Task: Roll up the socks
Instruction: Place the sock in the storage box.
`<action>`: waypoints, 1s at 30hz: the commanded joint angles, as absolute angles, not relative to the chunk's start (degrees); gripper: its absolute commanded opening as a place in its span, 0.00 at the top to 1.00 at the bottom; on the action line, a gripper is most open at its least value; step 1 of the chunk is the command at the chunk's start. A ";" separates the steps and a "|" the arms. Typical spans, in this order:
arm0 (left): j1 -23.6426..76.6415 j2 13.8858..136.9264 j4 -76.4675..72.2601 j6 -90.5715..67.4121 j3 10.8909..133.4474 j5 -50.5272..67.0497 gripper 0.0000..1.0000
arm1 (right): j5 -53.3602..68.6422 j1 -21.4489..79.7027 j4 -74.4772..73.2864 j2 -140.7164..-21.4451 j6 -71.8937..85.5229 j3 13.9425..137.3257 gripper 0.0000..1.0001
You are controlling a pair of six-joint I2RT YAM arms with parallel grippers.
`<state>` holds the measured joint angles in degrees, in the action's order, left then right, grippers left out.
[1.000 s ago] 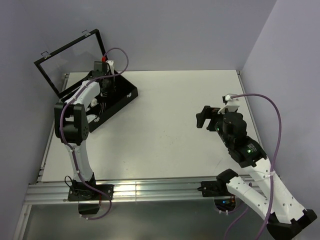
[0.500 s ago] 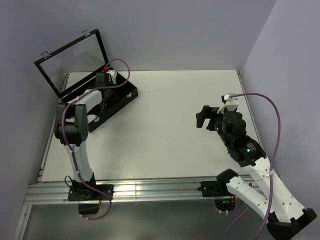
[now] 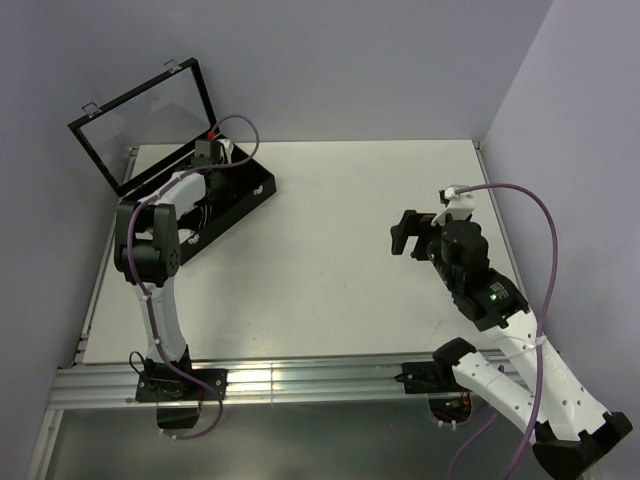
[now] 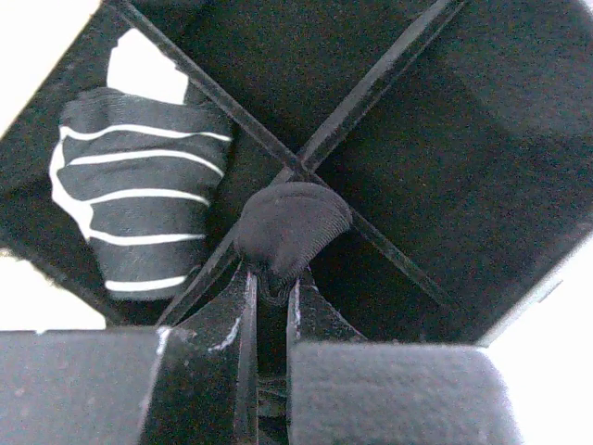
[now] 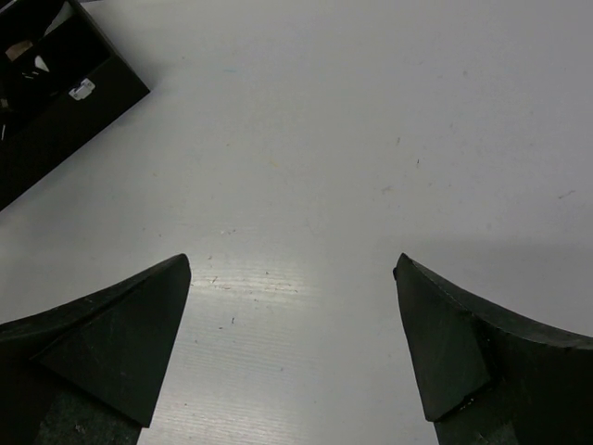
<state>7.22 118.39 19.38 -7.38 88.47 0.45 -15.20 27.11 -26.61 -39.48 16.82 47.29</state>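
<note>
Your left gripper (image 4: 269,278) is clenched on a black sock (image 4: 292,222) at the crossed dividers (image 4: 389,69) of the box (image 4: 491,148). Striped sock (image 4: 139,199) lies in the adjoining compartment. Your right gripper (image 5: 292,269) hangs released above the table (image 5: 371,111).

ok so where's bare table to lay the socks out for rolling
The middle of the table is bare, from the black box at far left across to the open right end effector. Crowded: inside the box, where the left end effector pinches a black sock over the dividers beside a striped sock.
</note>
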 commanded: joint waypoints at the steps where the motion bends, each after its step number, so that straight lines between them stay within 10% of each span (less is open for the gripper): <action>1: 7.03 121.28 26.01 -7.82 92.02 -1.23 1.00 | -16.35 26.89 -24.52 -39.20 16.00 47.20 0.02; 17: 7.03 130.87 30.50 -10.02 99.32 -3.52 0.98 | -15.82 26.89 -24.61 -40.61 16.00 46.76 0.02; 24: 7.03 124.20 28.83 -12.74 98.52 -5.36 0.58 | -15.73 26.89 -24.96 -39.99 15.65 47.20 0.02; 30: 7.03 120.76 30.41 -12.65 102.12 -5.63 0.54 | -15.21 26.89 -24.96 -39.38 15.64 47.11 0.03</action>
